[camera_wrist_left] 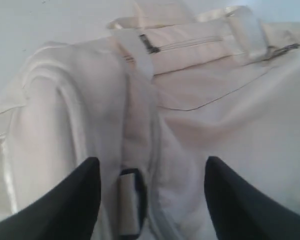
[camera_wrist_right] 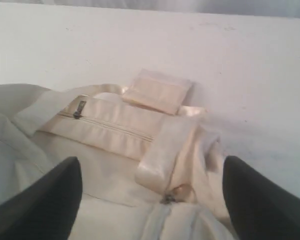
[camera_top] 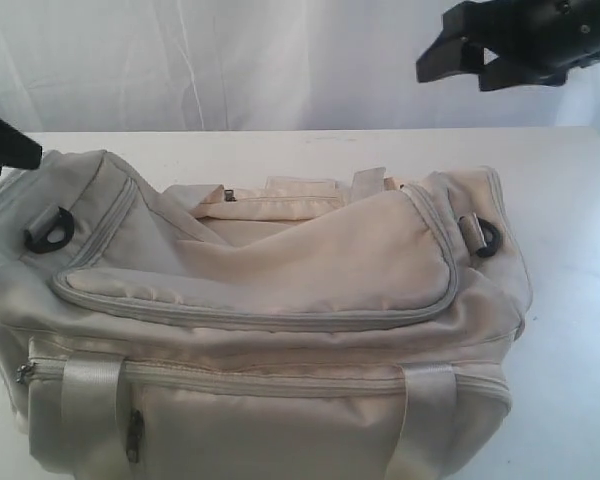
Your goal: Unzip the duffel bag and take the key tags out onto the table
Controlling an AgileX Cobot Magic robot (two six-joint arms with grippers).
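The cream-beige duffel bag [camera_top: 280,300] fills the near part of the white table [camera_top: 570,230], its grey top zipper [camera_top: 280,320] shut all round the flap. My left gripper [camera_wrist_left: 150,200] is open just above the bag's left end, over a black D-ring [camera_wrist_left: 132,200]; only its dark edge [camera_top: 5,145] shows in the exterior view. My right gripper [camera_wrist_right: 152,200] hangs open above the bag's right end, where a small metal zipper pull [camera_wrist_right: 169,198] lies between its fingers, untouched. In the exterior view it is high up [camera_top: 460,60]. The key tags are hidden.
Shiny webbing handles [camera_top: 300,190] lie folded along the bag's far side. A side pocket with its own zipper [camera_top: 260,375] faces the camera. Black D-rings [camera_top: 485,238] sit at both ends. A white backdrop stands behind the table.
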